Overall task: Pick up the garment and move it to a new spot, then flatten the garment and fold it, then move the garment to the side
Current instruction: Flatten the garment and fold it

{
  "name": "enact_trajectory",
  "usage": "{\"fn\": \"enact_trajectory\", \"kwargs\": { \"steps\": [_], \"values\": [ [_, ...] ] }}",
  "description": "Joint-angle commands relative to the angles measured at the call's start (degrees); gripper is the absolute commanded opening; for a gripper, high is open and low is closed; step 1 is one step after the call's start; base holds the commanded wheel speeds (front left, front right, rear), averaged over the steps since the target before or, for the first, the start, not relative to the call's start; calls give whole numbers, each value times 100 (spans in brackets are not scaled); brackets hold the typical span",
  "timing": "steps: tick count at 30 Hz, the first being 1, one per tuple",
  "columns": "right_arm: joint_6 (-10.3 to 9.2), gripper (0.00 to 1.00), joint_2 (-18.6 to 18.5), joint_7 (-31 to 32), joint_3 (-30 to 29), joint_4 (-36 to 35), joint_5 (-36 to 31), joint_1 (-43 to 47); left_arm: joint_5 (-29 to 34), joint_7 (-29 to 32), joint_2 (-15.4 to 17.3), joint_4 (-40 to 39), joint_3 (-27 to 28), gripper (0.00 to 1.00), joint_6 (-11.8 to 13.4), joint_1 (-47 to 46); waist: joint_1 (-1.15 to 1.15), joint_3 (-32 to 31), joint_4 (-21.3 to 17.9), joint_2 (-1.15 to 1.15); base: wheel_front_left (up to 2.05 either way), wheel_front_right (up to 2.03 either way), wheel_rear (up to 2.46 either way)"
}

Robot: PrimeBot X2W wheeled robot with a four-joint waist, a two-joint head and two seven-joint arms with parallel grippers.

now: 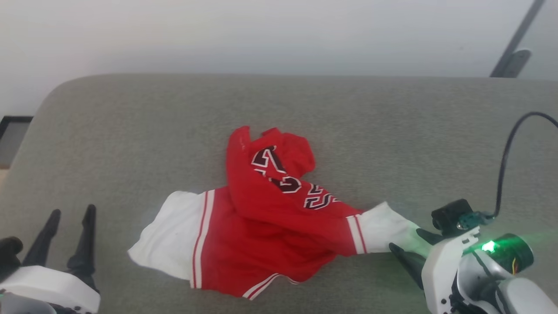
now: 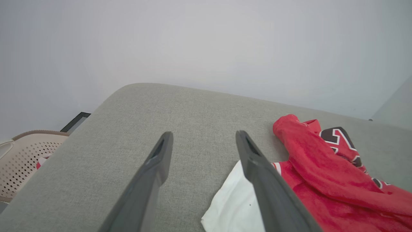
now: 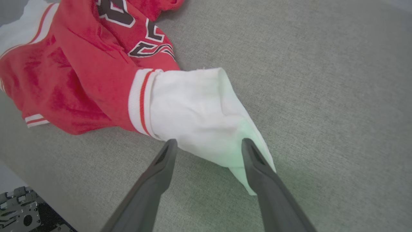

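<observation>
The garment (image 1: 261, 226) lies crumpled mid-frame on the grey desk (image 1: 392, 131); the right pincer (image 1: 404, 239), lower right, stands wide astride its white sleeve tip, probably to grip and spread it; the left pincer (image 1: 72, 210) hangs wide and empty, lower left.

The garment (image 1: 261, 226) has black lettering (image 1: 283, 176) with white outlines on its red cloth. The cloth is folded and bunched over it, so only broken pieces of blocky characters show in the head view. The wrist views show the same cut-off strokes, and no word or number can be read for certain.
</observation>
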Motion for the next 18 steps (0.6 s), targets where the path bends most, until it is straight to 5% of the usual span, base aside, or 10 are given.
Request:
{"fn": "enact_trajectory", "kwargs": {
  "steps": [1,6,7,10,18],
  "values": [
    [-8,100,-20,31,31,7,-13,-69,37,-39,-40,-17,35,100,-9,53,0,55,107,0,0,0,0],
    [-8,100,-133,178,211,276,42,-268,171,-91,-300,41,51,100,-142,76,0,123,391,0,0,0,0],
    [-8,93,-178,201,255,358,-2,-300,210,-97,-353,60,53,100,-163,60,0,131,443,0,0,0,0],
    [-8,0,-230,224,313,530,-46,-422,289,-111,-495,112,97,100,-240,21,0,151,561,0,0,0,0],
    [-8,0,-111,330,19,493,213,-638,436,-115,-771,228,290,100,-434,73,0,178,693,0,0,0,0]
  ]
}}
